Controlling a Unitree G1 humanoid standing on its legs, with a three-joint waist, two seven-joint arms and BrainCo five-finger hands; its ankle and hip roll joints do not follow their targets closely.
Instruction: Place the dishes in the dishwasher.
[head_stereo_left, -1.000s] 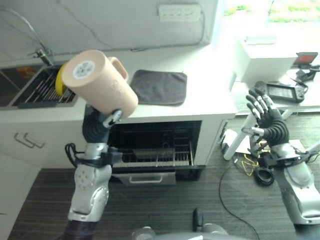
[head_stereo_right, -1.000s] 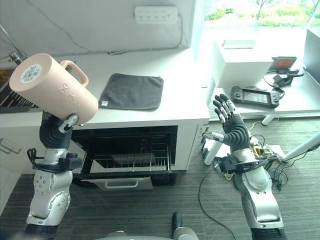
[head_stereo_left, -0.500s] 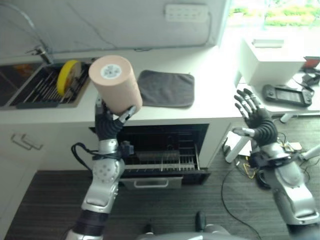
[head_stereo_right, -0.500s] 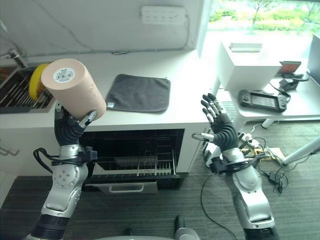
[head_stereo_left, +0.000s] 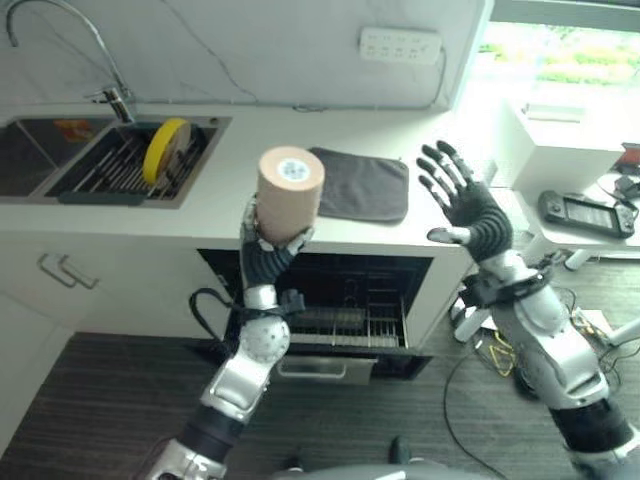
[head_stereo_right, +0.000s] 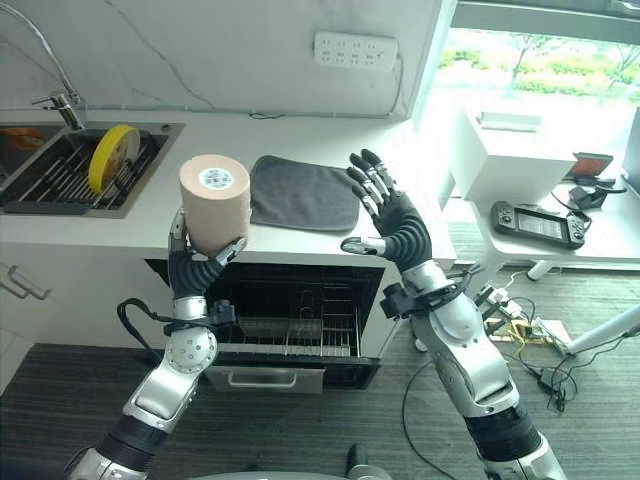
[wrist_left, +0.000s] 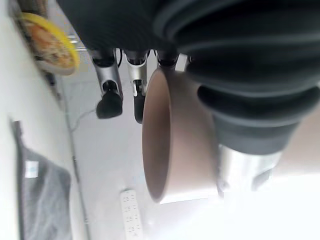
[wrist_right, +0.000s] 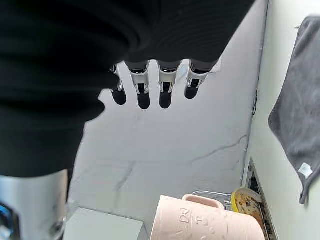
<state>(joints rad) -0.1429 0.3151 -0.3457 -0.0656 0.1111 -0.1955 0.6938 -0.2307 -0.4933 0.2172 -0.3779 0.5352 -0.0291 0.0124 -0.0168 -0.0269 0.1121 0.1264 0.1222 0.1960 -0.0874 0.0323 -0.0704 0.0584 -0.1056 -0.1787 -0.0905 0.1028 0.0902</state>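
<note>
The left hand (head_stereo_left: 262, 252) was clenched round a pink mug (head_stereo_left: 289, 192), holding it bottom-up above the open dishwasher (head_stereo_left: 350, 300), in front of the tabletop (head_stereo_left: 215, 190). The right hand (head_stereo_left: 470, 205) was raised to the right of the mug, released, fingers spread, holding nothing. To do this step well, the mug likely should be lowered mouth-down onto the dishwasher's rack (head_stereo_left: 355, 315), kept clear of the tabletop edge, and let go only once seated. A yellow plate (head_stereo_left: 165, 150) stood in the sink (head_stereo_left: 60, 190), left of the mug; a grey cloth (head_stereo_left: 365, 185) lay behind it. The mug's handle was hidden in the head views, and the rack's free slots were hard to make out.
</note>
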